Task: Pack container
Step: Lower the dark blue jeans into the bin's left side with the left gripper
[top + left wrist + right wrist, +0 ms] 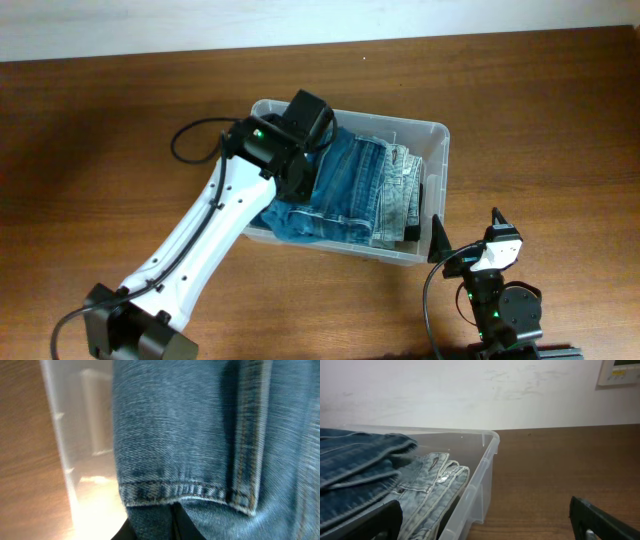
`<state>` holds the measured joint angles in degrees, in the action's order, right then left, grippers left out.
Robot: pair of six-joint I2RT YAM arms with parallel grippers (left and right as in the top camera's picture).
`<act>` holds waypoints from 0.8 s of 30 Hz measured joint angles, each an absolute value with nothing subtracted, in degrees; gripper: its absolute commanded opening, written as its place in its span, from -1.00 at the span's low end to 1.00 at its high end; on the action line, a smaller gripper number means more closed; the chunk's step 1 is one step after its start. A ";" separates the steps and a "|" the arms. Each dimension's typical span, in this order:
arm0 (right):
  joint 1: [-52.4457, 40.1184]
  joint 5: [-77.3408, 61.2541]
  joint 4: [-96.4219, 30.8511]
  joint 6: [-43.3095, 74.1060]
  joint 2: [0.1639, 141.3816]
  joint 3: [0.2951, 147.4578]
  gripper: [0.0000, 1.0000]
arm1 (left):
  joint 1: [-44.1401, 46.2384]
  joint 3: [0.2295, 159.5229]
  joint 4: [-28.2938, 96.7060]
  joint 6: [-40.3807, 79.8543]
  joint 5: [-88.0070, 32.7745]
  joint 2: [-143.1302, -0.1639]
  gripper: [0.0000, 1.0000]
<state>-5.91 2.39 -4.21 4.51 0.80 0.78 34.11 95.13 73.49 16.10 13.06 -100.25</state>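
Left fingers (182, 527) pinch jeans (175, 425) inside container (440, 150); right fingers (600, 520) apart beside its rim.

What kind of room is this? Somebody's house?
Probably a robot lab or workroom, not a house: a left arm and right arm at a wooden table, a plain white wall, jeans in a container.

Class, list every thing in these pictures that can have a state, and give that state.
container: open, no lid, jeans inside.
dark jeans: folded, in the container, partly over the pale pair.
pale jeans: folded, in the container, by its right wall.
left hand: nearly closed, apparently pinching the dark jeans.
right hand: open, empty, beside the container.
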 measured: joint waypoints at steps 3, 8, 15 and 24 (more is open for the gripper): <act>-5.91 2.39 -4.21 4.54 0.80 0.78 0.97 | 34.11 93.01 73.30 18.65 16.43 -100.20 -0.99; -5.91 2.39 -4.21 4.54 0.80 0.78 0.97 | 34.11 92.12 73.03 20.84 19.20 -100.20 -0.99; -5.91 2.39 -4.21 4.54 0.80 0.78 0.97 | 34.11 91.44 72.16 23.64 22.61 -100.22 -0.99; -5.91 2.39 -4.21 4.54 0.80 0.78 0.97 | 33.95 89.19 71.18 24.18 26.46 -100.20 0.17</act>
